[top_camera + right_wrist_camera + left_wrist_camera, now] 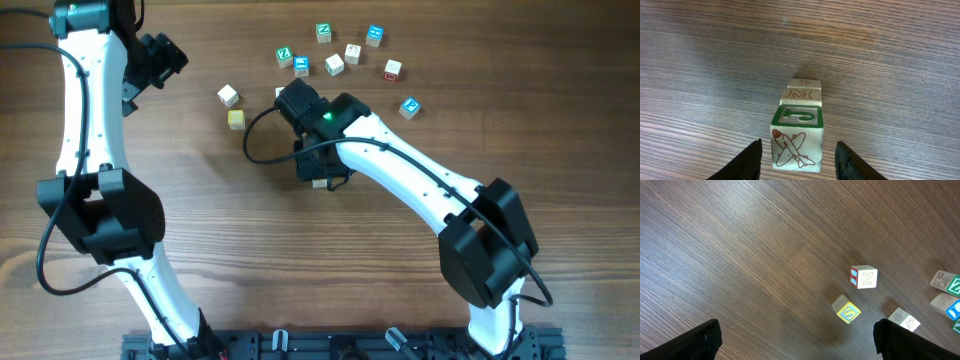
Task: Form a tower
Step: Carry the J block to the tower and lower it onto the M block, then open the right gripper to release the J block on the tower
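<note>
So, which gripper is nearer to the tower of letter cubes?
Right. The right gripper straddles the tower, a finger on each side, not touching; the left gripper is far off to the side.

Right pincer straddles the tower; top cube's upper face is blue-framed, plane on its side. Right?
No. The top cube has a plane on its upper face, not a blue frame; the right wrist view shows it. The right pincer does straddle the tower, but a green-framed letter is on the cube's side.
</note>
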### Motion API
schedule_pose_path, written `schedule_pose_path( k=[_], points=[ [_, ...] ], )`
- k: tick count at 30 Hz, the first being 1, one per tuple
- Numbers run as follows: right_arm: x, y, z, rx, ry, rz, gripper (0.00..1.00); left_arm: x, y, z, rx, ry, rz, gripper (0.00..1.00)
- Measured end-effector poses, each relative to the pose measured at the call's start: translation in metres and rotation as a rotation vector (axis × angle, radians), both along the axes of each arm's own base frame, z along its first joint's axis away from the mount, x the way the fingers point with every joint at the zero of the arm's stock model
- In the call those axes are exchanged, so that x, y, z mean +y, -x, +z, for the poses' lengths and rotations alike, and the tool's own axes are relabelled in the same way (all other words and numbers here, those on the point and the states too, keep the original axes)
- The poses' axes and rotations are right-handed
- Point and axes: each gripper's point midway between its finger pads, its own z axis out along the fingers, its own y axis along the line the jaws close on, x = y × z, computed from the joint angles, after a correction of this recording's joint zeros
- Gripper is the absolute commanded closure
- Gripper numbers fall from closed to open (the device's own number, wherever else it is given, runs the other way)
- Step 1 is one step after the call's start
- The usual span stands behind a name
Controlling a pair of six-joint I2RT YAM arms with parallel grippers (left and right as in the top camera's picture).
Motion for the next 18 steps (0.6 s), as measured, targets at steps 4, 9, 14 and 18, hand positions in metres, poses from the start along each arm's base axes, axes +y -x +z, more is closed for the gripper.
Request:
schedule_pose_path(
  k=[4,9,14,18],
  points=[
    [0.0002,-0.0002,0.0000,-0.001,-0.001,0.000,0.60,0.0000,0.0000,0.0000,0.000,0.000,0.000,0.00],
    [0.0002,-0.0003,0.0001,-0.001,-0.001,-0.001,0.64,0.0000,0.0000,0.0000,0.000,0.000,0.000,0.00],
    [0.0021,-0.0024,0.0006,-0.010,-0.009,-0.004,0.67,0.0000,0.0000,0.0000,0.000,0.000,0.000,0.00],
    [0.0021,-0.0031,0.0007,-0.012,-0.010,-0.017,0.46,0.0000,0.0000,0.0000,0.000,0.000,0.000,0.00]
  ],
)
